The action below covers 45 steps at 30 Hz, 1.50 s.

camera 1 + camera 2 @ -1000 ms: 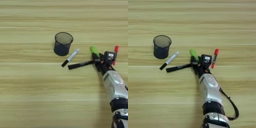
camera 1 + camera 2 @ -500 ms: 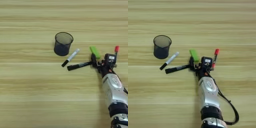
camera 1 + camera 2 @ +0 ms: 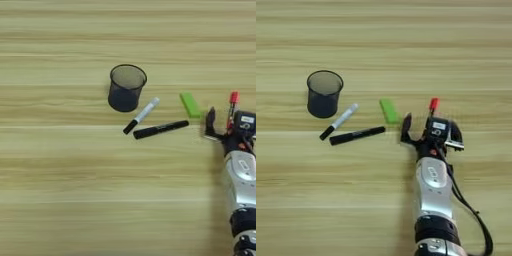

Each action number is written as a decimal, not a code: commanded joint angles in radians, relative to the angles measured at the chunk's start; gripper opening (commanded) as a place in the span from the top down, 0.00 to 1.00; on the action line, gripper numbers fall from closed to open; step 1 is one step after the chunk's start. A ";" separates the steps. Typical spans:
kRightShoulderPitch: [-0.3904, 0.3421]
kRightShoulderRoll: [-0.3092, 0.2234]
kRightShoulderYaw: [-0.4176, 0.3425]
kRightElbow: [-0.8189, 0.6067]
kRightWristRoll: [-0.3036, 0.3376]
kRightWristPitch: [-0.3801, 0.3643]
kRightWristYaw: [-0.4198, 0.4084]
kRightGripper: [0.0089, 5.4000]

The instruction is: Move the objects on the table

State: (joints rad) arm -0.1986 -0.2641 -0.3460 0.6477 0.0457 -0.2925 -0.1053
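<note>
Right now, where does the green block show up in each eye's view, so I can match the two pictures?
Left eye view: green block lies right of centre, just above the black marker's right end.
Right eye view: green block lies near the centre, upper left of the pincer.
Shared landmark: the mesh cup, left of the block in both views.

Nothing but table (image 3: 60, 200) edge to edge: pale wood, horiz. plank grain in tan stripes w/ darker seams. Light's soft & even, short faint shadows. No wall/floor showing.
</note>
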 commanded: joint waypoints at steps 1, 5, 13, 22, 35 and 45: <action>-0.063 -0.046 -0.006 -0.016 -0.006 0.006 -0.027 0.00; -0.073 -0.046 -0.006 0.015 0.006 0.022 -0.019 0.00; -0.088 -0.028 -0.013 0.034 0.078 0.052 0.058 0.00; -0.096 -0.025 -0.014 0.053 0.123 0.081 0.101 0.13; -0.100 -0.032 0.002 0.074 0.113 0.083 0.105 0.39; -0.104 -0.040 0.012 0.092 0.109 0.090 0.105 0.59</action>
State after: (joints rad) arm -0.2734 -0.2879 -0.3425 0.7424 0.1624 -0.2291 -0.0082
